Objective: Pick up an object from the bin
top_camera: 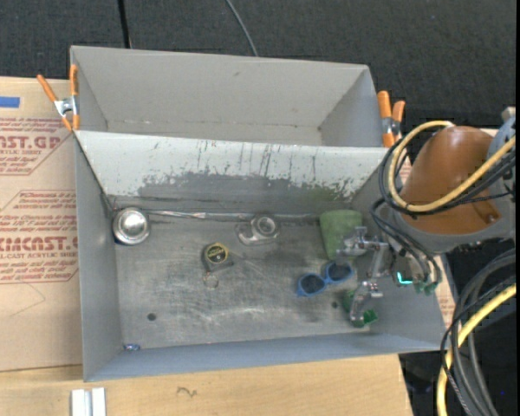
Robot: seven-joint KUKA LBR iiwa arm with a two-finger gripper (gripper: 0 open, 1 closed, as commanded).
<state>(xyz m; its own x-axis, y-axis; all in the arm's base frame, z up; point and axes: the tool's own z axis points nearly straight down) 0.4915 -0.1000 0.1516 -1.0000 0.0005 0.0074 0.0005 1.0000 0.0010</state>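
Red print runs across the cardboard sheet left of the bin. The large letters read "CAST.G", cut off at the edge. A smaller line reads "CELL-CAST ACRYLIC SHEET". The other lines are too small to read.

This looks like a robotics lab. A scuffed grey metal bin stands beside a cable-hung robot arm, with dark carpet beyond.

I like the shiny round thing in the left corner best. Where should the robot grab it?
Probably from straight above, pinching the shiny round thing across its round rim. It looks the same all round, so any two opposite sides should do. It sits in the back left corner of the bin, near both walls, so coming in from the side looks cramped.
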